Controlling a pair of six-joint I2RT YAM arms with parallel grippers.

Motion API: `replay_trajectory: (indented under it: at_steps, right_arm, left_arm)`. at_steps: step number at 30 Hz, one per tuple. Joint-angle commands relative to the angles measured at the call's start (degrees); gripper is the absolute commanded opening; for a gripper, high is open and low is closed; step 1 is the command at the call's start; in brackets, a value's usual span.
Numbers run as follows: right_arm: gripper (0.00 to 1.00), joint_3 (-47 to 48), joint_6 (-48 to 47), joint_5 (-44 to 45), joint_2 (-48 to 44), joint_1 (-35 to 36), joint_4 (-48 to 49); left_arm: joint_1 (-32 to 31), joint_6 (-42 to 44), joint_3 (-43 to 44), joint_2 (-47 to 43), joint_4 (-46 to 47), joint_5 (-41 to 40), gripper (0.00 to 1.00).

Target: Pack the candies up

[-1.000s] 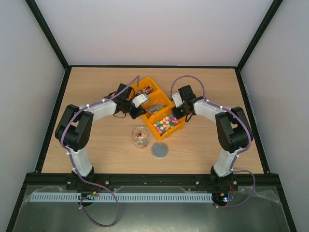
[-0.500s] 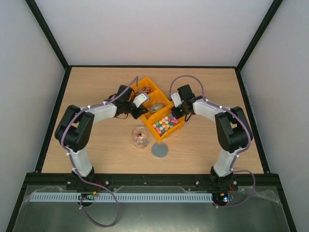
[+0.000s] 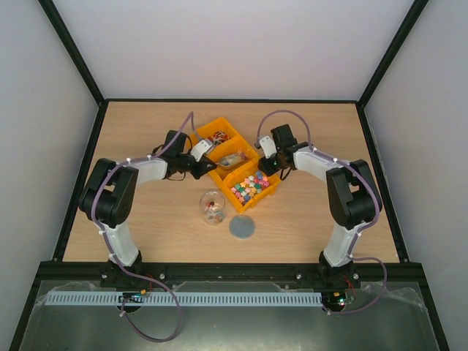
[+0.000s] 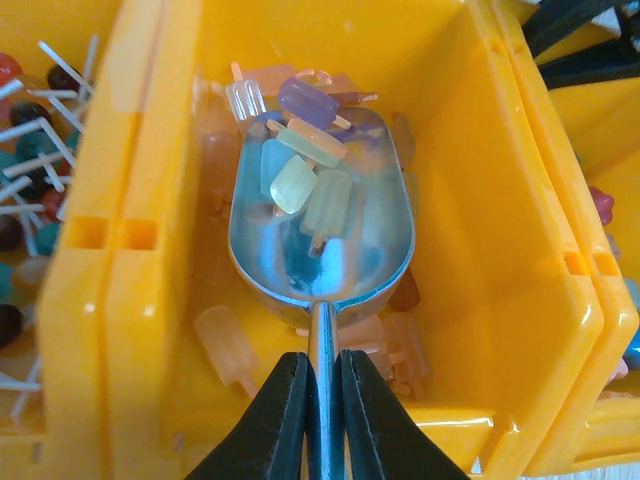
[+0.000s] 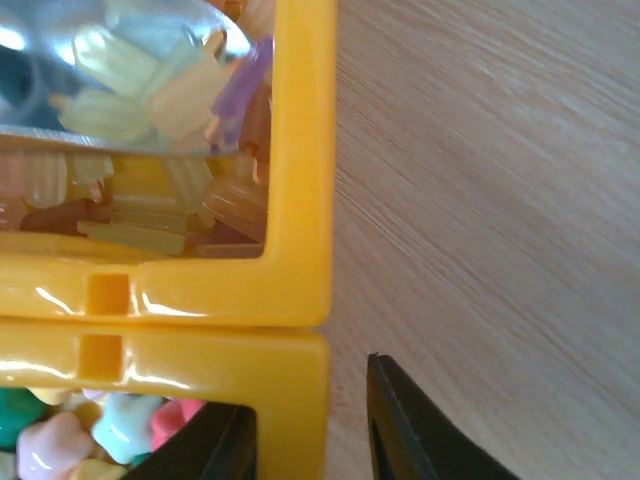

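Now | left claw clamps scoop | right claw parted astride bin wall | jar, disc nearby

Left wrist view: the silver metal scoop has its handle partly hidden between the fingers of the black left gripper and cut off by the bottom edge. Its bowl covers part of the translucent amber and pastel candies. Red and dark sweets on white sticks run off the left edge.

Right wrist view: the black right gripper is cut by the bottom edge, and the scoop bowl is blurred.

Overhead: contents of the clear glass jar are too small to identify.
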Motion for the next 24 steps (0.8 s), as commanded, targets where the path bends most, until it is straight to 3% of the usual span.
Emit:
replay_trajectory:
  at_steps: [1,12,16,21,24]
  right_arm:
    - [0.33,0.78,-2.98,-1.27,-1.08,-0.88,0.02]
    - [0.72,-0.31,-6.09,-1.02,-5.12,-1.74,-2.61]
    - [0.80,-0.27,-6.43,-0.90,-6.53,-2.23,-3.61]
    - [0.99,-0.95,-7.06,-0.94,-8.71,-2.71,-3.97]
    - [0.99,-1.11,-7.25,-1.25,-9.88,-3.05,-4.11]
  left_arm:
    - [1.71,0.54,-0.56,-0.73,5.39,6.49,0.02]
    - [3.40,1.96,-3.70,-4.12,8.41,9.71,0.02]
    - [3.41,1.72,-4.28,-5.98,7.05,9.62,0.02]
    - [3.62,3.99,-3.86,-8.18,2.49,7.97,0.02]
    - [4.44,5.77,-5.18,-10.71,0.77,7.61,0.02]
